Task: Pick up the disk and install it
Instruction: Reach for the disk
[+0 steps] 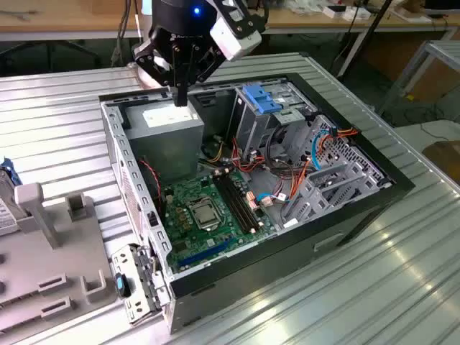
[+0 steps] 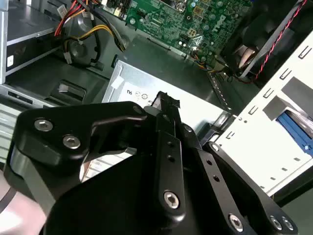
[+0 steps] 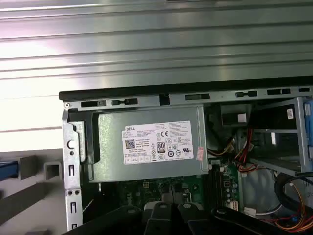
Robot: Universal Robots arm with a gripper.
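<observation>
Case (image 1: 338, 233): black matt shell, bare grey sheet metal inside. Within it: box (image 1: 169, 140) matt grey metal, white paper label (image 3: 159, 143); board (image 1: 183, 198) glossy green. Under it: table (image 1: 402, 287) ribbed, shiny metal. Above it: gripper (image 1: 180, 97) matt black, bright screws (image 2: 170, 199).

exterior view: high | both wrist views: close | shared: power supply (image 1: 172, 122)

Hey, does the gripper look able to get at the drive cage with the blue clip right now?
Probably yes. The gripper hangs over the power supply, right beside the drive cage, and the case is open on top with nothing between them.
</observation>
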